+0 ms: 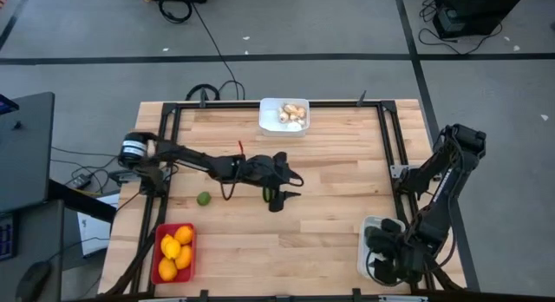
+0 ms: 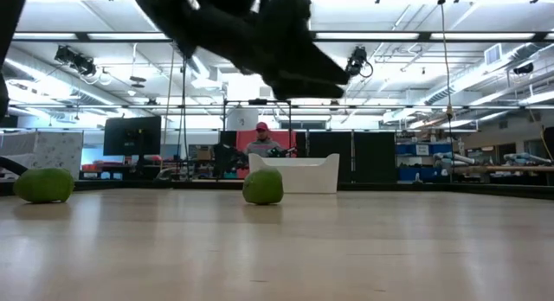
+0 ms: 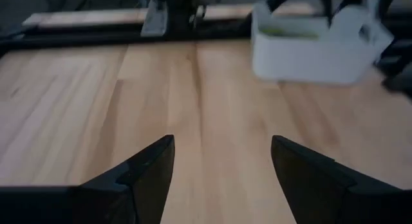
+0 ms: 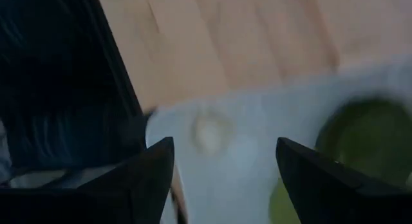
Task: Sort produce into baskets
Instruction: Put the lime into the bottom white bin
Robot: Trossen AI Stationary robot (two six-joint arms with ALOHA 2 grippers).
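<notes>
My left gripper is open and empty above the middle of the table, pointing toward the right edge; its wrist view shows only bare wood between the fingers. One green lime lies on the table just by its near side. A second lime lies further left. My right gripper is open above the near-right white basket, which holds limes and a pale piece. The red basket holds several oranges. The far white basket holds mushrooms.
A black metal frame runs along the table's left, far and right sides. Bare wood lies between the left gripper and the near-right basket. A person sits in the room beyond the far edge.
</notes>
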